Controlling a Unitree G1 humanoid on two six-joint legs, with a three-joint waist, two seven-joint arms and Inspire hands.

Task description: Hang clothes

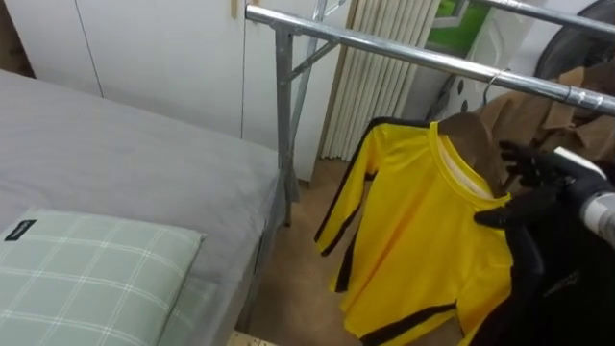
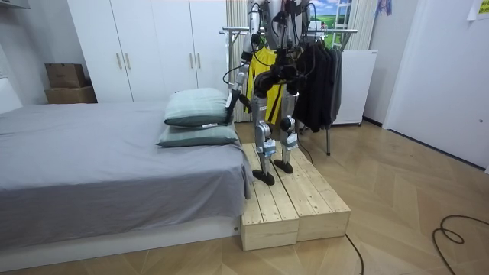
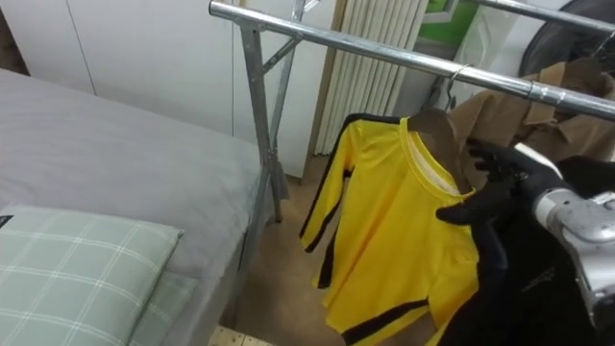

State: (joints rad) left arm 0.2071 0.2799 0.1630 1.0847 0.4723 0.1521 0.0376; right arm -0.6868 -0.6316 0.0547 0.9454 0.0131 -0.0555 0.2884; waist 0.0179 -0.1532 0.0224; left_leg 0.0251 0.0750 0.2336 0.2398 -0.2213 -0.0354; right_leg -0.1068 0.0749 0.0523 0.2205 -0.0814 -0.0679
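A yellow shirt (image 1: pixel 423 231) with black trim hangs on a wooden hanger (image 1: pixel 471 135). The hanger's hook sits over the metal rail (image 1: pixel 404 48) of the clothes rack. My right hand (image 1: pixel 533 197), black, comes in from the right and reaches, open, toward the hanger's near shoulder at the shirt's collar, thumb below and fingers above. In the room view I stand on a wooden platform (image 2: pixel 298 206) between the bed and the rack, facing the rack. My left hand (image 2: pixel 231 98) hangs low by the pillows.
The grey bed (image 1: pixel 115 154) with a green checked pillow (image 1: pixel 86 269) lies to my left. The rack's upright post (image 1: pixel 284 115) stands at the bed's corner. Brown clothes (image 1: pixel 538 115) and dark clothes (image 2: pixel 321 84) hang further right on the rail. White wardrobes stand behind.
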